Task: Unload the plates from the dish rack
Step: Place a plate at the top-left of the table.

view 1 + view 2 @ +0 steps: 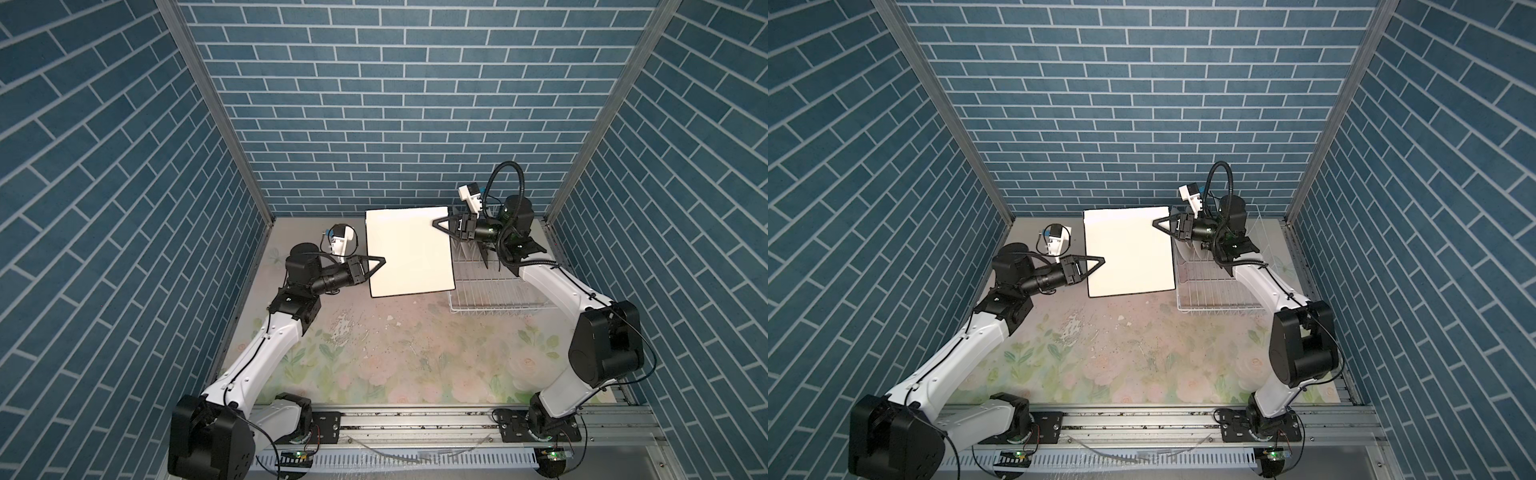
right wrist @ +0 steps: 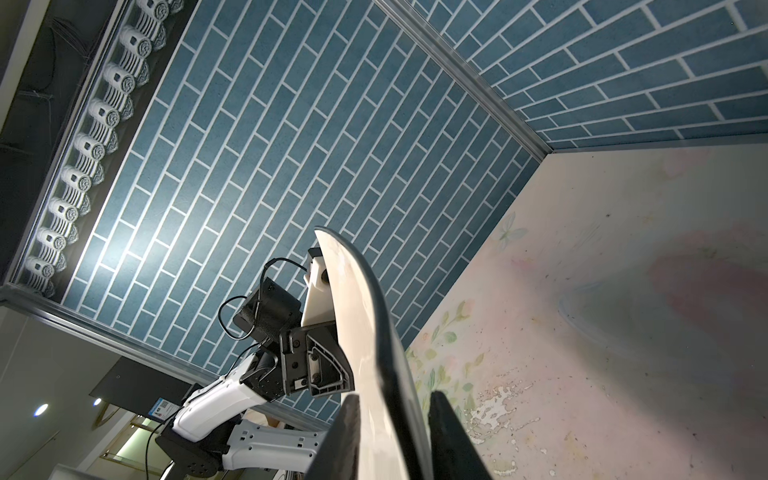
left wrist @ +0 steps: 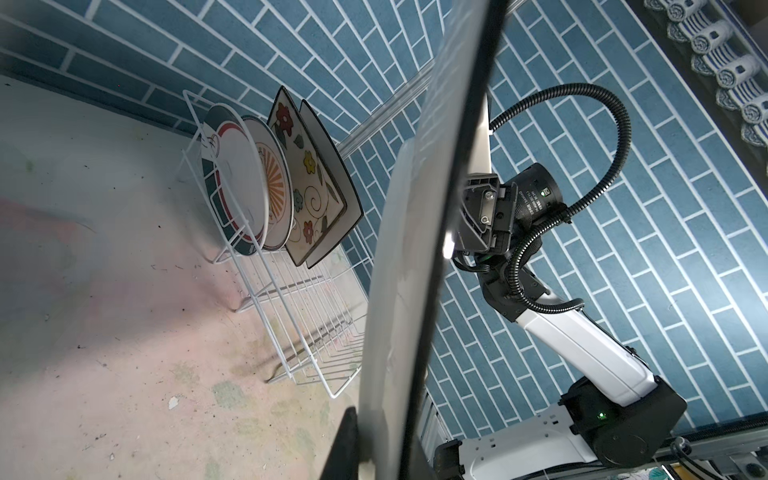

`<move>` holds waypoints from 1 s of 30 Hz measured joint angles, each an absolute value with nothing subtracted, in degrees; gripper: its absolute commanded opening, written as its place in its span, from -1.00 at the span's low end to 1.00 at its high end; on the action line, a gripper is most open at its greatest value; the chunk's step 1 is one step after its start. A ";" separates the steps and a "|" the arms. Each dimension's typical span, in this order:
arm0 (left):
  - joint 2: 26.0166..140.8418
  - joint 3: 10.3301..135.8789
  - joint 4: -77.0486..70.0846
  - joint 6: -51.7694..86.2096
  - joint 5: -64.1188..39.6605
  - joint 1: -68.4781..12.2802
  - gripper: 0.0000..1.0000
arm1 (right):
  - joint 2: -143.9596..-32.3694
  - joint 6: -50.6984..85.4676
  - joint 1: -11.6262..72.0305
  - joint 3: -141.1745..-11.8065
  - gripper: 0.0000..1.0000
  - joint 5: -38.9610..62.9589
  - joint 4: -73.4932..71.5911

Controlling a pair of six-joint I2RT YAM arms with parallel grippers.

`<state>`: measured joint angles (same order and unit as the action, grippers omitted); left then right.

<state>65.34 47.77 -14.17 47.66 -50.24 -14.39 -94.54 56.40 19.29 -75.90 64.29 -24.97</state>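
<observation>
Hanging above the tabletop [image 1: 374, 353] toward 12 o'clock, the square white plate [image 1: 409, 253] is tilted toward the front. The left pincer [image 1: 380, 262] pinches its 8 o'clock edge. The right pincer [image 1: 435, 224] straddles its 2 o'clock corner, jaws slightly apart. At the plate's 3 o'clock stands the dish rack [image 1: 490, 291], with four more plates [image 3: 282, 178] upright at its 12 o'clock end.
</observation>
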 measured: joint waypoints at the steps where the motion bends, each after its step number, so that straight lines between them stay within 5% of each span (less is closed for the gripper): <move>1: 65.41 47.77 -14.46 48.31 -50.19 -14.39 -1.00 | -94.54 56.66 19.22 -75.90 -0.33 64.27 -25.02; 11: 67.68 47.75 -20.53 56.18 -50.19 -14.37 -1.00 | -94.56 58.83 18.61 -75.90 -0.09 64.20 -26.65; 20: 68.27 47.75 -21.98 60.23 -49.41 -14.26 -1.00 | -94.61 61.25 17.67 -75.90 0.41 64.05 -28.40; 30: 68.42 47.75 -23.97 64.14 -48.71 -14.15 -1.00 | -94.65 62.24 16.51 -75.90 0.72 63.16 -29.23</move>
